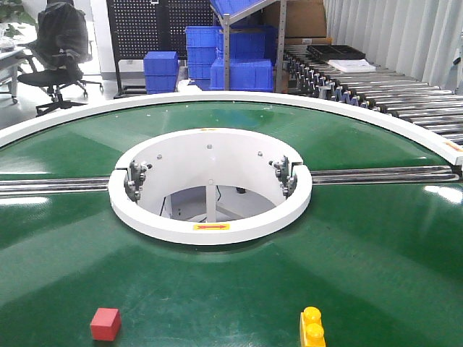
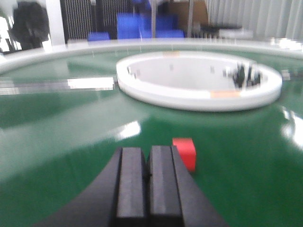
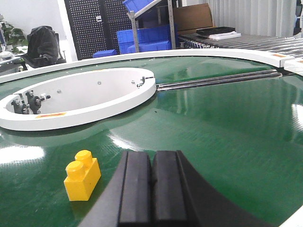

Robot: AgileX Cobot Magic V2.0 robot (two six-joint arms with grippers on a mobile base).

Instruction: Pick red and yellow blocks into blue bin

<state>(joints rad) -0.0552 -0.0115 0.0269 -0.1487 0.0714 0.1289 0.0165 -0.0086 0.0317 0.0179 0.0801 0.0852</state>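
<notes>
Our left gripper [image 2: 147,161] and right gripper [image 3: 152,163] are both pinched closed and empty, the small plain red cube [image 2: 184,152] just right of the left tips, the studded yellow plastic brick [image 3: 83,176] left of the right tips, open green belt [image 3: 227,142] all around.

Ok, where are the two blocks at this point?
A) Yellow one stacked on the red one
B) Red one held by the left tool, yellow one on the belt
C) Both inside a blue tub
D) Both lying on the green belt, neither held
D: the red cube and the yellow brick rest apart on the green belt, and the left tool and right tool are both shut on nothing.
</notes>
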